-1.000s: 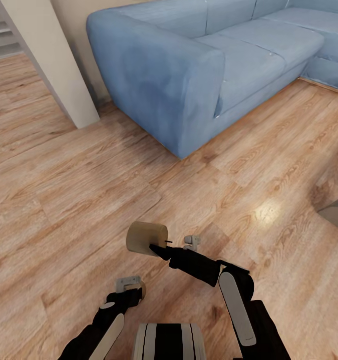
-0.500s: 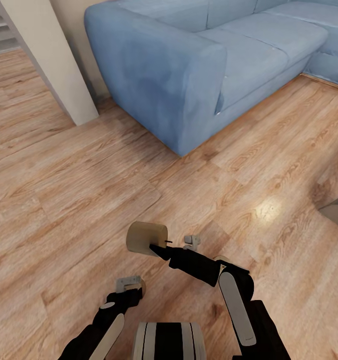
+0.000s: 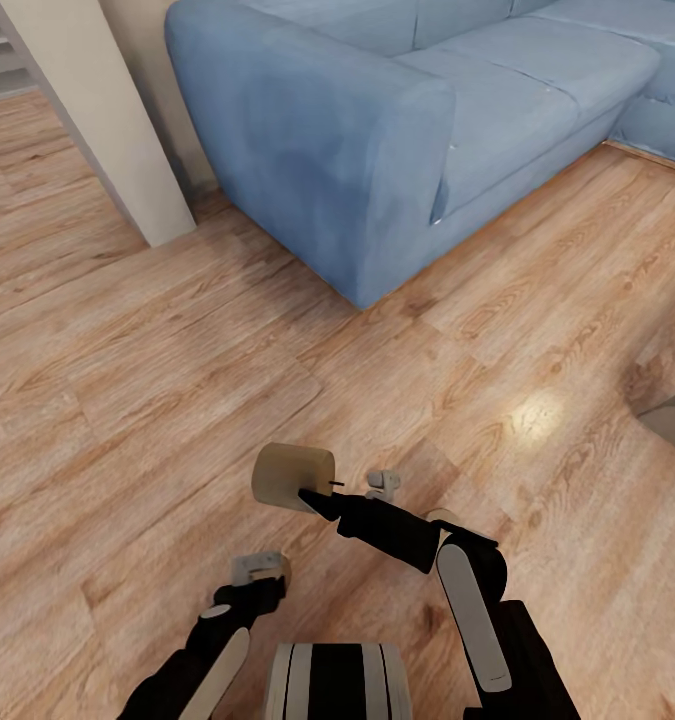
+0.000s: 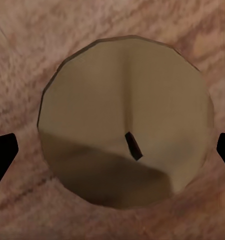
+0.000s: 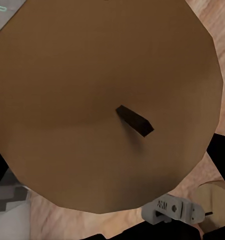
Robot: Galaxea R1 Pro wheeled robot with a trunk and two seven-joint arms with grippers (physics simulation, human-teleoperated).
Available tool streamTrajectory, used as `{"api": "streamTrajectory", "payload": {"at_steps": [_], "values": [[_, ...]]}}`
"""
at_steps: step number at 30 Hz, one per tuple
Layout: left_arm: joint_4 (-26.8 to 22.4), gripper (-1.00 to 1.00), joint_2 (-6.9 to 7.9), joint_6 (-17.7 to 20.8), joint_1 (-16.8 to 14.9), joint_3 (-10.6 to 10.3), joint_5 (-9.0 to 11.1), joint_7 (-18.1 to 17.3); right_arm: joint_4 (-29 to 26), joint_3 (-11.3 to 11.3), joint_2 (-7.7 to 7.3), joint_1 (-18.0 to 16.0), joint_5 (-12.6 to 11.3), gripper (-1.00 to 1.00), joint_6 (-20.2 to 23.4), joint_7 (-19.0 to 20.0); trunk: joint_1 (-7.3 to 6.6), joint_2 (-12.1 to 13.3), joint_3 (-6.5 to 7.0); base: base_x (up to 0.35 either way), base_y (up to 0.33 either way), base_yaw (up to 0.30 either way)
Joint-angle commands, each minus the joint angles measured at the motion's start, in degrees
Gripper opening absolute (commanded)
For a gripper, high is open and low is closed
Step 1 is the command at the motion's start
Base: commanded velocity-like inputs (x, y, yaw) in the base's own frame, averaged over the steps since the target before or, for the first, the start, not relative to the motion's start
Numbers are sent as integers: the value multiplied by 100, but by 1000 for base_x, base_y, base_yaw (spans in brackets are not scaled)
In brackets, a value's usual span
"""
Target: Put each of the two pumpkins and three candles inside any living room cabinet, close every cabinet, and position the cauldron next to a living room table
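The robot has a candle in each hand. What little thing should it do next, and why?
Probably steer away from the blue sofa and look for a cabinet. The right fingers grip a candle, the left fingers carry a second candle, and ahead there is just sofa and wooden floor.

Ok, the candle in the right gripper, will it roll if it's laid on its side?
Probably: the candle looks like a smooth round cylinder, held sideways in the right gripper, so on the flat wooden floor it could roll. Being squat, it should stand steadily on end. It looks rigid.
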Motion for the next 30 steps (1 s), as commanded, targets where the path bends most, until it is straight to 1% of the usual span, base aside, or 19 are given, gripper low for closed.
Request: {"api": "streamTrajectory", "payload": {"at_steps": [1,4,7,23,30], "values": [[-9,100,7,9,-4,-56,50,55,-3,-7,3,-2,0,-100,29,18,-1,-1,-3,0,0,0],[-9,100,12,7,-4,-194,43,55,-3,-7,3,-2,0,-100,29,17,7,-5,-70,0,0,0],[-9,100,13,6,-4,-231,43,55,-3,-7,3,-2,0,-100,29,17,7,-5,-70,0,0,0],[-9,100,18,7,-4,-237,43,55,-3,-4,3,-2,0,-100,29,17,7,-5,-70,0,0,0],[-9,100,22,12,-4,-209,43,55,-3,1,3,-2,0,-100,29,17,7,-5,-70,63,48,0]]}}
